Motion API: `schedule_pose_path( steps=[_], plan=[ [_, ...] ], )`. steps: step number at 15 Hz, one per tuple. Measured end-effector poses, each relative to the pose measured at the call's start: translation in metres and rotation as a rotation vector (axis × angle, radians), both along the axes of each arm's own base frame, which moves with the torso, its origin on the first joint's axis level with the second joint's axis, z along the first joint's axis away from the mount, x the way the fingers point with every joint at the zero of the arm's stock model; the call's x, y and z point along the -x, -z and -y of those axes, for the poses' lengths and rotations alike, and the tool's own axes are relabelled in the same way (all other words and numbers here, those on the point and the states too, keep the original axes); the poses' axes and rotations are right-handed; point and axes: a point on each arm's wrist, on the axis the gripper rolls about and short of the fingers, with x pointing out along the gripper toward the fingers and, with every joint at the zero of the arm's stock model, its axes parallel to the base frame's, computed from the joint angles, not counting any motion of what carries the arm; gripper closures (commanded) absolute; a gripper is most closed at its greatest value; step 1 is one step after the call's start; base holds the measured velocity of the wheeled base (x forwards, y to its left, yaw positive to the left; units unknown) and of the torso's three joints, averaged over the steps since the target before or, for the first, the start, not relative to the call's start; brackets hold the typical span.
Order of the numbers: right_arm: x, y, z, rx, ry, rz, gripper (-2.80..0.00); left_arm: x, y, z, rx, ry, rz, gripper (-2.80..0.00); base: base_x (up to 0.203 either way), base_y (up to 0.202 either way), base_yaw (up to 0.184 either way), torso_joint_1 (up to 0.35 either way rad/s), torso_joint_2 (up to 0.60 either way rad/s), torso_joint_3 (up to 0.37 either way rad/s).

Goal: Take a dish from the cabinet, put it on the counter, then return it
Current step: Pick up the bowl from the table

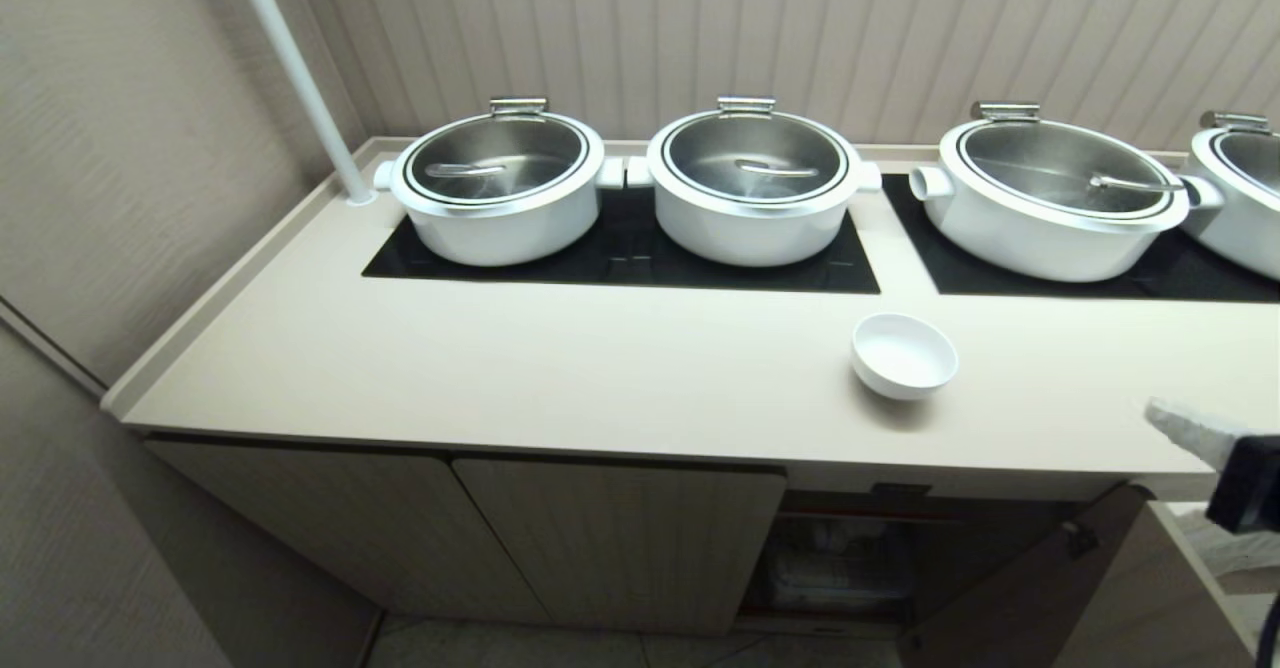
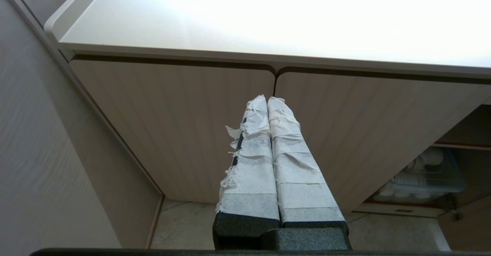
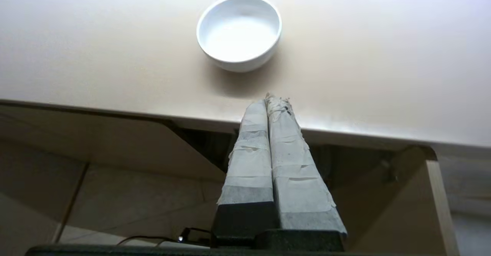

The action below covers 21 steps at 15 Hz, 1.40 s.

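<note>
- The bowl (image 1: 904, 354) sits upright and empty on the counter (image 1: 560, 368), just in front of the gap between the two black glass panels (image 1: 640, 248) and well clear of the big lidded pots (image 1: 752, 183). Nothing is touching it.
- The step in hand, as I judge it, is picking the bowl up again to put it back in the cabinet (image 1: 620, 538), whose right-hand door (image 1: 1020, 588) stands open below the counter edge.
- To do it well, the right gripper (image 3: 273, 99) must spread its fingers before it gets to the rim, then take one side of the wall between them, one finger inside and one outside.
- A glazed bowl is slippery, so the grip should be firm and the lift straight up before swinging down past the counter edge.
- The right gripper has its taped fingers pressed together and holds nothing. It points at the bowl from the counter's front edge, near but not touching.
- In the head view only its tip shows, at the right edge.
- The left gripper (image 2: 268, 102) hangs parked in front of the closed left doors, fingers pressed together, empty.
</note>
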Motion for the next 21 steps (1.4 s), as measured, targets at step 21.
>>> schedule_pose_path(
  steps=[21],
  plan=[
    [-0.212,-0.053,-0.006,0.015,-0.020,-0.485,0.00,0.000,0.000,0.000,0.000,0.000,0.000,0.00,0.000,0.000,0.000,0.000,0.00,0.000]
  ],
)
